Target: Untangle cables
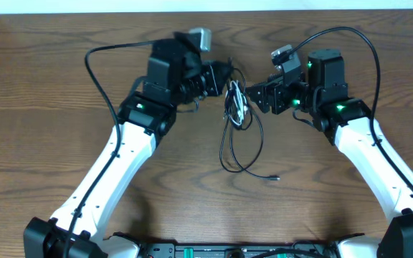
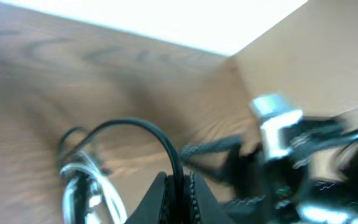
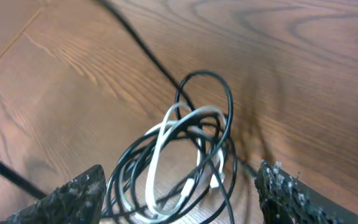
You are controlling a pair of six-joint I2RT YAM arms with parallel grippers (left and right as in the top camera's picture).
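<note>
The cables (image 1: 236,107) form a tangle of thin black loops and one white cable between the two grippers at the middle of the table. A long black loop (image 1: 229,159) trails toward me and ends in a small plug (image 1: 274,178). My left gripper (image 1: 226,75) is shut on a black cable (image 2: 166,146), which arches up out of its jaws. The white cable (image 2: 86,186) blurs at that view's lower left. My right gripper (image 3: 182,198) is open, its fingers (image 3: 73,198) on either side of the tangle (image 3: 188,149), not pinching it.
Thicker black cords (image 1: 95,61) run along both arms toward the front of the wooden table (image 1: 49,129). The right arm (image 2: 291,162) is close in front of the left wrist camera. A pale wall (image 1: 206,4) borders the far edge.
</note>
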